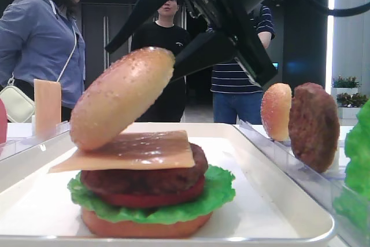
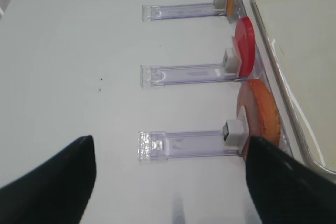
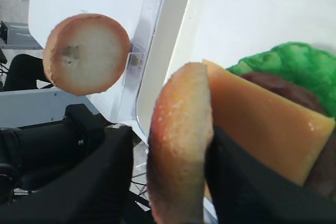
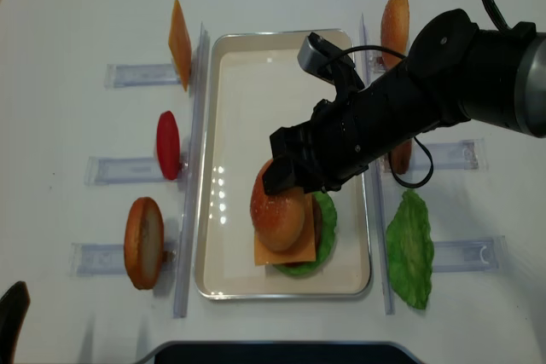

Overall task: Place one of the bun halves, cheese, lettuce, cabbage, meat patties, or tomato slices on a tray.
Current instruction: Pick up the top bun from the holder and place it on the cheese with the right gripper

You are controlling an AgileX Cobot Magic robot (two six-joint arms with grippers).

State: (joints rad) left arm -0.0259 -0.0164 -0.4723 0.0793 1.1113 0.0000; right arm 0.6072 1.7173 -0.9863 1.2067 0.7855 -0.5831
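On the white tray (image 4: 205, 168) stands a stack: bottom bun (image 1: 144, 227), lettuce (image 1: 219, 192), tomato slice (image 1: 150, 199), meat patty (image 1: 144, 180) and cheese (image 1: 144, 151). A seeded top bun half (image 1: 121, 99) leans tilted, its lower edge resting on the cheese. My right gripper (image 3: 173, 129) straddles this bun (image 3: 181, 140) with its jaws parted. A gap shows beside the left finger, while the right finger lies against the bun. My left gripper (image 2: 169, 142) hangs open over a clear holder (image 2: 184, 144) left of the tray, holding nothing.
Left holders carry a bun half (image 4: 143, 243), a tomato slice (image 4: 168, 144) and cheese (image 4: 179, 31). Right holders carry a bun half (image 4: 394, 23), a patty (image 1: 314, 126) and lettuce (image 4: 409, 249). People (image 1: 40, 39) stand beyond the table.
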